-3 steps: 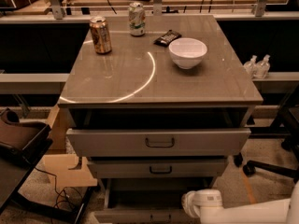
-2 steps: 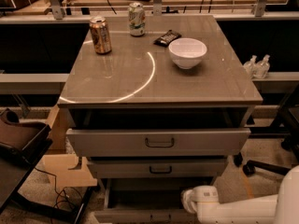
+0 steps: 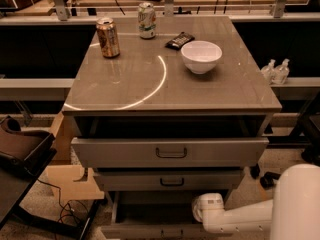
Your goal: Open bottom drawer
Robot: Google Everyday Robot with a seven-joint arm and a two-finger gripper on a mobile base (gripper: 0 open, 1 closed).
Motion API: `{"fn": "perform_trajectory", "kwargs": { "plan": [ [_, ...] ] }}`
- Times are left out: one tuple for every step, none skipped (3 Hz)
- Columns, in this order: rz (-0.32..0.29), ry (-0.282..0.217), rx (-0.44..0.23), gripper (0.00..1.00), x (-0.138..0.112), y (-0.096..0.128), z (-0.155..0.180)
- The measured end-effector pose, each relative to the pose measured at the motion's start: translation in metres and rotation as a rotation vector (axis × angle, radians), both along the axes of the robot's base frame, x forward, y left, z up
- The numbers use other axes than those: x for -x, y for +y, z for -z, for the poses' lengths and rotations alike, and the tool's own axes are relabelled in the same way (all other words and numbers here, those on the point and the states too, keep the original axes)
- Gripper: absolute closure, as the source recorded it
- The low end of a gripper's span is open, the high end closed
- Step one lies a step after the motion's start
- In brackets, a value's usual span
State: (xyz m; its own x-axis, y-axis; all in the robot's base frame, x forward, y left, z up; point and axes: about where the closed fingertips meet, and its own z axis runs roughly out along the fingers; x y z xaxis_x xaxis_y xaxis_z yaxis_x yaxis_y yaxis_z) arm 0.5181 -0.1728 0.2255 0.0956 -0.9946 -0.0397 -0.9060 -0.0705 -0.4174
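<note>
End effector [image 3: 201, 214] sits low inside the bottom drawer [image 3: 145, 230], likely to pull it out; drawer looks partly out. Grip state: cannot tell.

Worktop [image 3: 125, 86] is carrying four items. Brown can [image 3: 108, 37] is standing upright at back left. Pale green can [image 3: 146, 20] is standing upright behind it, to its right. Dark snack packet [image 3: 179, 40] is lying flat between green can and white bowl [image 3: 201, 56]. Two small bottles [image 3: 276, 71] are standing side by side beyond the right edge. Cardboard [image 3: 70, 183] is lying on the floor at left.
</note>
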Motion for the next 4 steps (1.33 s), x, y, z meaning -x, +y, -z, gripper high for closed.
{"fn": "perform_trajectory", "kwargs": {
  "plan": [
    [0.012,0.024,0.073,1.0,-0.006,-0.008,0.017],
    [0.045,0.071,0.123,1.0,-0.002,-0.022,0.039],
    [0.1,0.133,0.137,1.0,0.02,-0.041,0.058],
    [0.146,0.191,0.123,1.0,0.045,-0.054,0.072]
  ]
}}
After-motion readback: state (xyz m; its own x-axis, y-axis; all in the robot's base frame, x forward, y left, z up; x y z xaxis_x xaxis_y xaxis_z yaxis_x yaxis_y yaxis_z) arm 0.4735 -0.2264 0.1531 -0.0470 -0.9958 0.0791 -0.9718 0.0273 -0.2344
